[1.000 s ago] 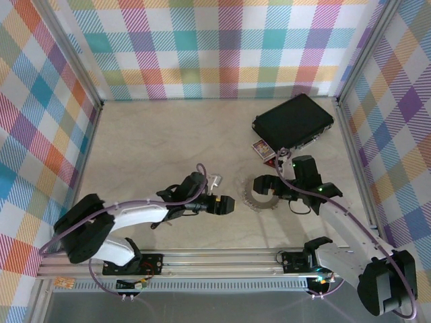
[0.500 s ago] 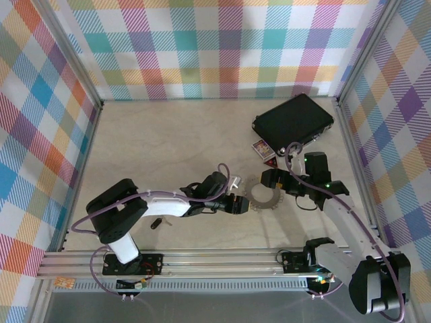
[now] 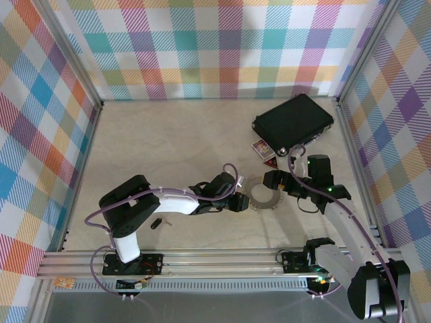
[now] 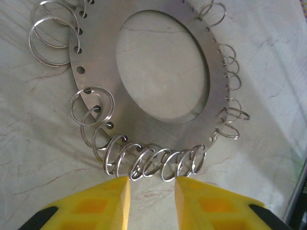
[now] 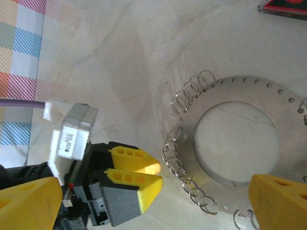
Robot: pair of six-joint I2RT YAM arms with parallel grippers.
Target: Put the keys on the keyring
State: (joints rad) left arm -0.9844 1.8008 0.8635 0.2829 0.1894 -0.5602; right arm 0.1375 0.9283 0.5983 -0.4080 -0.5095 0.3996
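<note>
The keyring (image 3: pixel 261 206) is a flat silvery disc with a round hole and many small split rings along its rim, lying on the table (image 4: pixel 98 62) (image 5: pixel 240 91). My left gripper (image 3: pixel 240 202) (image 4: pixel 152 191) points at its left rim. The yellow fingertips (image 4: pixel 112 201) stand a narrow gap apart just short of the row of rings, with nothing between them. From the right, my right gripper (image 3: pixel 275 190) (image 5: pixel 153 201) spreads wide open well above the disc's right side. The key (image 3: pixel 155 223), a tiny black thing, lies alone on the table under the left forearm.
A black rectangular case (image 3: pixel 293 121) lies at the back right, with a small red card (image 3: pixel 263 149) (image 5: pixel 283 7) in front of it. Checkered walls close in the table on three sides. An aluminium rail (image 3: pixel 202 259) runs along the near edge.
My left arm has reached right until its fingertips are at the disc's rim, and its jaws have narrowed a lot. The right gripper has drawn back slightly to the right, still wide open.
</note>
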